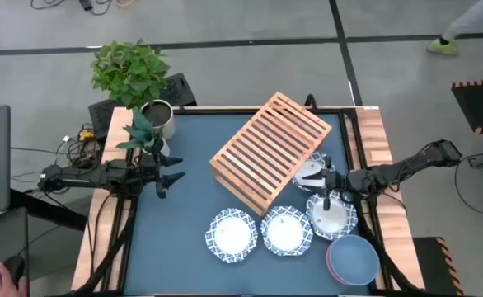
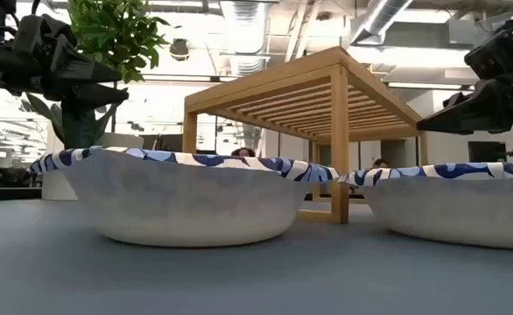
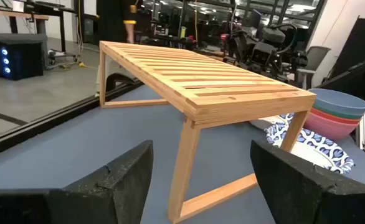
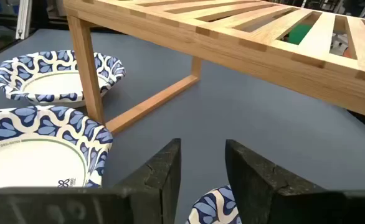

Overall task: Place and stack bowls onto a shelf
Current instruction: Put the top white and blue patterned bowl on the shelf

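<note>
The wooden slatted shelf (image 1: pixel 270 148) stands askew on its legs mid-table. Three blue-and-white patterned bowls rest on their bases in a row near the table's front: left (image 1: pixel 232 235), middle (image 1: pixel 285 229), right (image 1: pixel 334 219); a fourth rests behind the right one, by the shelf's right side. A stack of plain bowls (image 1: pixel 354 257), blue on top of green and pink-red (image 3: pixel 337 111), sits at the near right corner. My right gripper (image 4: pixel 202 152) is open, low over the right bowl's far rim (image 4: pixel 212 204), beside the shelf's right end; no touch shows. My left gripper (image 3: pixel 201 152) is open and waits left of the shelf (image 3: pixel 207 74).
A potted plant (image 1: pixel 138 82) stands at the table's far left corner, close behind my left arm. The table's wooden side rail (image 1: pixel 386 157) runs along the right edge. Bare blue tabletop (image 1: pixel 184 223) lies between my left gripper and the bowls.
</note>
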Controlling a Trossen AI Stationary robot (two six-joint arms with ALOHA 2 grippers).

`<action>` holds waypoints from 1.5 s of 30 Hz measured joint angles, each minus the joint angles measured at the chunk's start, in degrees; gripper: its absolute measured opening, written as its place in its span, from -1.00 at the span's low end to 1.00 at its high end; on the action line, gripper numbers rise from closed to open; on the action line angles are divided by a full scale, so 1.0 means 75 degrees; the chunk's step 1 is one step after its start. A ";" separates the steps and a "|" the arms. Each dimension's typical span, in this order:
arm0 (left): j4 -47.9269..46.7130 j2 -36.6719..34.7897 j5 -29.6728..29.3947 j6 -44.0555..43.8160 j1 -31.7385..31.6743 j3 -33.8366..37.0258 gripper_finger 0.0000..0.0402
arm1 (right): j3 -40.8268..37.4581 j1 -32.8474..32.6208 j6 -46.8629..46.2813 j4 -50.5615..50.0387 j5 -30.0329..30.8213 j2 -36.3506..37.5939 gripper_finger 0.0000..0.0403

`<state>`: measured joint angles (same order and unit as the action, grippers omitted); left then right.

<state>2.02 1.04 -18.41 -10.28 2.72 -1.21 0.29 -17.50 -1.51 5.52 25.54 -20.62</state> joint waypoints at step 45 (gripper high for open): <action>0.0020 -0.0093 -0.0192 0.0000 0.0252 -0.0003 0.26 | -0.0001 0.0000 0.0001 -0.0041 0.0000 0.0000 -0.26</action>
<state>2.17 0.34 -19.86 -10.28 4.61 -1.23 0.28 -17.50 -1.51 5.21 25.54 -20.62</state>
